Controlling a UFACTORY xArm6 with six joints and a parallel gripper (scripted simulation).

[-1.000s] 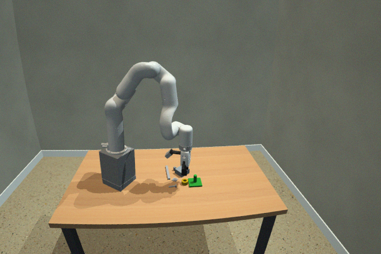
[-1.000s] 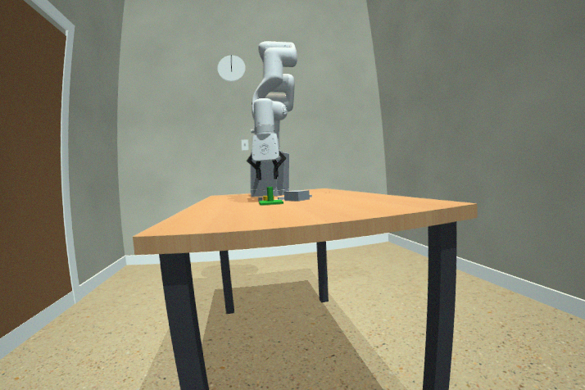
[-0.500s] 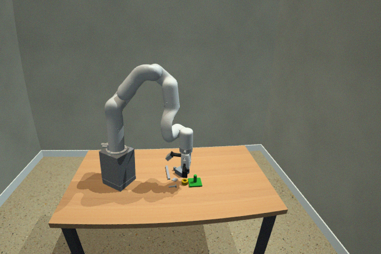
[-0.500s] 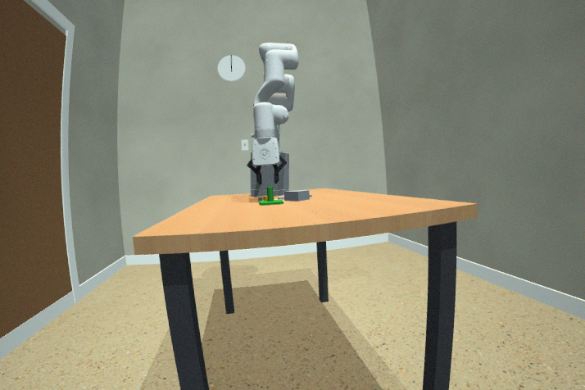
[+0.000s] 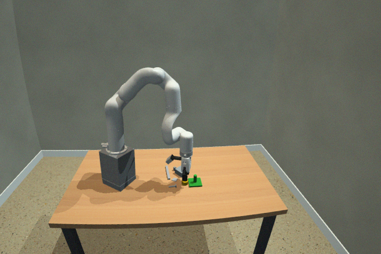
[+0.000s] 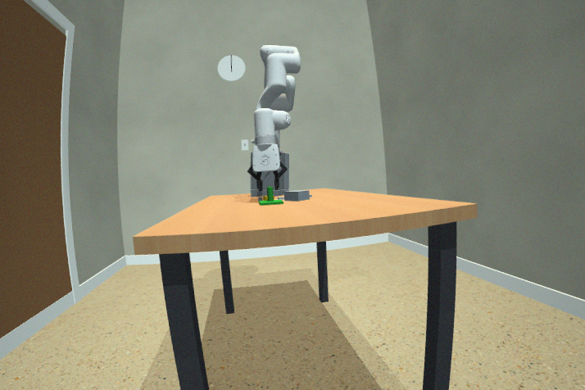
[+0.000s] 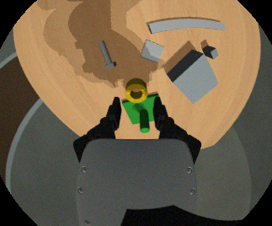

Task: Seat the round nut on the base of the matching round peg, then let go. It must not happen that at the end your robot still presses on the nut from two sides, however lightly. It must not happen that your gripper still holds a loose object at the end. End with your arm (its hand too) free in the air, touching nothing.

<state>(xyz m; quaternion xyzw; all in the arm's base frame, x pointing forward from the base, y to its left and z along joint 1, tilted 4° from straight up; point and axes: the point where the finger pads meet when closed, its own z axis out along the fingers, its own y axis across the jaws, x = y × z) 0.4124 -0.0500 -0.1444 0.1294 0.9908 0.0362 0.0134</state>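
The yellow round nut point(image 5: 184, 182) lies flat on the table, touching the left edge of the green peg base point(image 5: 195, 182). A short green round peg point(image 5: 195, 177) stands upright on that base. My gripper point(image 5: 184, 174) hangs straight down, low over the nut, open and holding nothing. In the wrist view the nut point(image 7: 136, 91) lies just beyond the fingertips, and the two dark fingers stand either side of the green base point(image 7: 136, 110) and peg point(image 7: 145, 121). In the exterior view the gripper point(image 6: 268, 183) hangs right behind the peg point(image 6: 269, 192).
A grey block point(image 7: 194, 76) lies right of the nut, with a thin grey bar point(image 7: 184, 24) behind it. A small grey piece point(image 7: 152, 49) and a grey screw point(image 7: 107, 55) lie close by. The arm's grey pedestal point(image 5: 117, 168) stands at the table's left.
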